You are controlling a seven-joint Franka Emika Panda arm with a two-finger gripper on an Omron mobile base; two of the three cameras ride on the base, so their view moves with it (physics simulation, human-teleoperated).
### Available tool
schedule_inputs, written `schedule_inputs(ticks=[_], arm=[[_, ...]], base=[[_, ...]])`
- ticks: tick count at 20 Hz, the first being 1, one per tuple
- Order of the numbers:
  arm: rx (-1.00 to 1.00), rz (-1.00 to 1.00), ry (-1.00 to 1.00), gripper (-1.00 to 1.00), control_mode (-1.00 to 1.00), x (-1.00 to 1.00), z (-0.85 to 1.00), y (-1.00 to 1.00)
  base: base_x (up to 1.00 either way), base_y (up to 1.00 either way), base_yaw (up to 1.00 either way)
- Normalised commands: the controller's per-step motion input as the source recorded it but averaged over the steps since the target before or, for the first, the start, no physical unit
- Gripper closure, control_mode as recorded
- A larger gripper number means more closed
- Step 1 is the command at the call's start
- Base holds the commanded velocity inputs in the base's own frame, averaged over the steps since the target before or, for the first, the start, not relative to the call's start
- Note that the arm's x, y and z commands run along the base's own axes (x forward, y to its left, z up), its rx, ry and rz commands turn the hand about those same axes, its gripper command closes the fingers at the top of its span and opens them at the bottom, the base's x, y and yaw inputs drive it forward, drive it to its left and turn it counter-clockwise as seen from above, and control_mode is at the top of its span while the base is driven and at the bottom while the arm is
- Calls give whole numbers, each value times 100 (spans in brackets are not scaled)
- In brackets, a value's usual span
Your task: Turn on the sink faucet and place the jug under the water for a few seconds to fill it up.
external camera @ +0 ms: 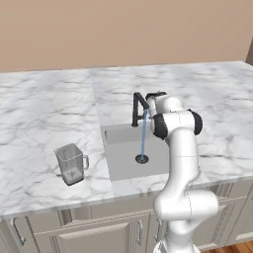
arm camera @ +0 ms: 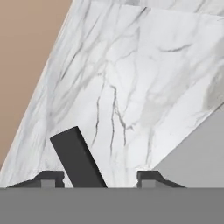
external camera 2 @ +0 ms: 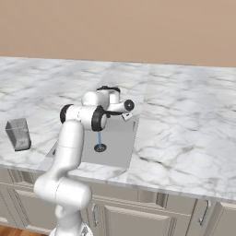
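Hidden parts: the faucet [external camera: 139, 109] is in plain view beside the arm's wrist in the left base view; in the right base view the arm covers nearly all of it. In the hand view a black bar of it rises at a tilt just inside the left fingertip [arm camera: 52, 178], its lower end cut off by the frame.
Pincer [arm camera: 100, 179]: the two dark tips stand apart with a clear gap. The black bar lies in that gap near the left tip; contact cannot be told, and nothing is seen gripped.
Water [external camera: 144, 134]: a thin light-blue stream falls straight from the spout to the round drain [external camera: 142, 158].
Sink [external camera: 123, 163]: grey basin sunk in the table [external camera: 44, 113]; its right part is hidden behind the arm in the left base view.
Jug [external camera: 71, 163]: stands upright on the table at 9 o'clock from the sink, well apart from the stream, handle toward the sink. In the right base view it shows as a greyish block near the left edge, detail hard to make out.
Writing: no readable brand or label.
Surroundings: tan wall [external camera: 123, 29] at 12 o'clock behind the table; cabinet doors [external camera: 118, 234] with slim handles below its front edge.
Obstruction: the arm's white elbow [external camera: 178, 123] stands between the camera and the spout.
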Motion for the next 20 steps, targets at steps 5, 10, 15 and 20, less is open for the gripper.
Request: schedule_inputs(ticks=[5, 10, 15, 20], arm=[[0, -9, -14, -100, -100, -81, 36, -29], [-9, -1, -19, -100, -100, -82, 75, -7], [-28, 6, -29, -100, -100, -100, 89, 8], [-37, 13, -35, -100, -100, -100, 74, 22]], base=[[0, 0, 0], [0, 0, 0], [0, 0, 0], [0, 0, 0]])
